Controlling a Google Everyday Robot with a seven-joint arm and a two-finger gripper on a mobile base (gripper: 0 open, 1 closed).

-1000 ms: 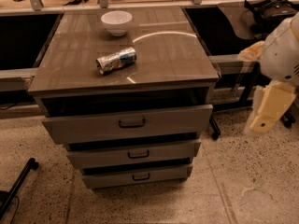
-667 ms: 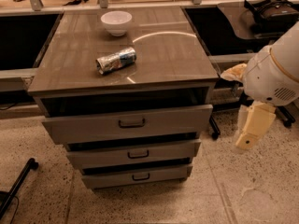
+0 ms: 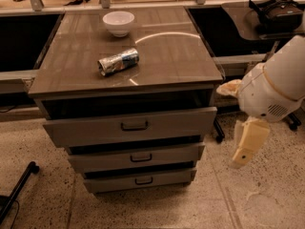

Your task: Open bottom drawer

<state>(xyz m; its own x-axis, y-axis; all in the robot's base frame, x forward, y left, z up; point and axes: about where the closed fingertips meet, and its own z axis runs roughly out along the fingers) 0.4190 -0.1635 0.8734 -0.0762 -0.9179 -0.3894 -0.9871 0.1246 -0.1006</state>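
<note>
The cabinet has three grey-beige drawers stacked under a glossy top. The bottom drawer [image 3: 138,180] is the lowest and narrowest-looking front, with a small dark bar pull [image 3: 143,180] at its centre. Its front sits in line with the fronts above. My gripper [image 3: 244,151] hangs on the white arm [image 3: 276,82] to the right of the cabinet, pointing down at about middle-drawer height. It is apart from the cabinet and touches no drawer.
A white bowl [image 3: 118,22] and a crushed can [image 3: 118,61] lie on the cabinet top [image 3: 167,56]. A dark chair with a headset [image 3: 276,11] stands at the back right. A black stand leg [image 3: 16,190] lies on the floor at left. The floor is speckled terrazzo [image 3: 248,204].
The arm and gripper have swung left and down from the right edge, closer to the cabinet's right side. The drawers, bowl and can have not moved.
</note>
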